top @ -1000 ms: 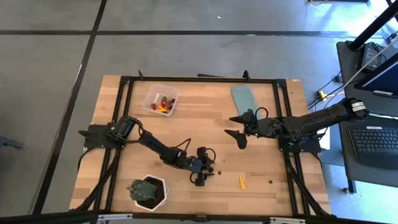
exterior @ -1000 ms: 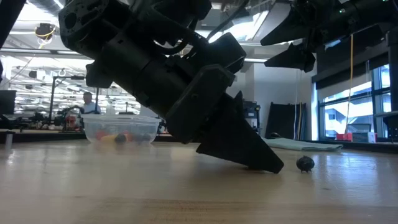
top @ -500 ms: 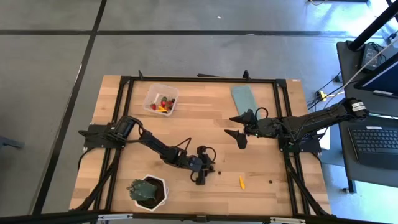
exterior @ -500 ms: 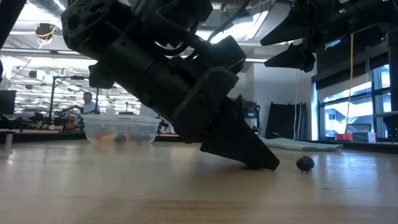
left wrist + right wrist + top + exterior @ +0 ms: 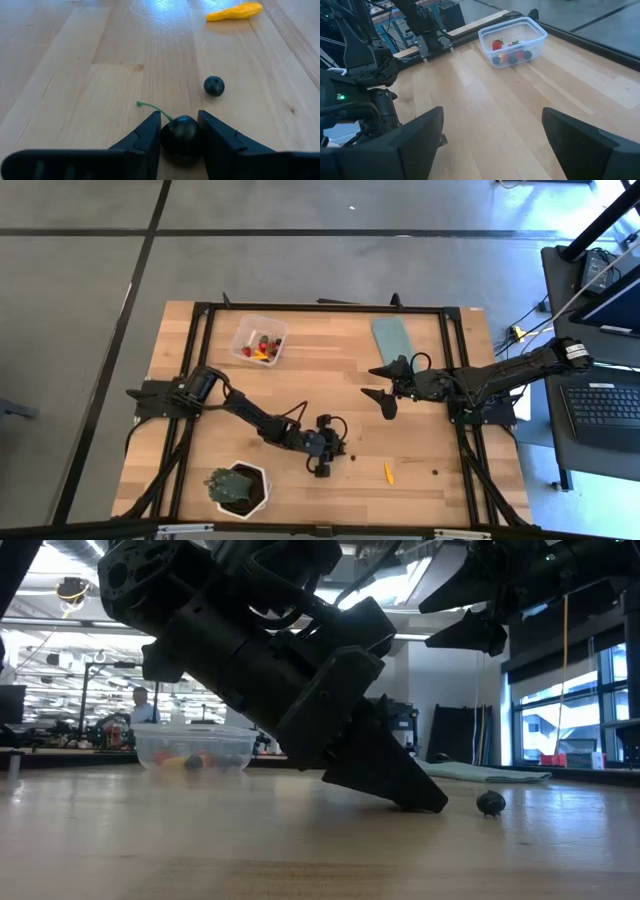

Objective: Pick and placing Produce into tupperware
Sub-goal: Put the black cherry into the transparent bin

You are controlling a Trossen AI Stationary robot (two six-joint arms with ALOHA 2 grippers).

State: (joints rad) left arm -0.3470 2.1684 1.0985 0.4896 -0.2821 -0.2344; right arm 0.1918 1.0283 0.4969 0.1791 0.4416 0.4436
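L gripper (image 5: 180, 131) low on the table (image 5: 420, 440), fingers pinching a dark cherry (image 5: 182, 134) w/ green stem. R gripper (image 5: 490, 135) wide open, empty, raised mid-table

The pale wood worktop (image 5: 75, 60) is showing smooth, faintly glossy planks. A shiny dark cherry (image 5: 182, 134) is gleaming between matt black plastic fingers (image 5: 145, 142), and the clear plastic tupperware (image 5: 512, 37) is catching light.

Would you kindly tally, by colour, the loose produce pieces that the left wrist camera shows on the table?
Dark: 2, the cherry and the berry
Yellow: 1, the yellow piece
Total: 3
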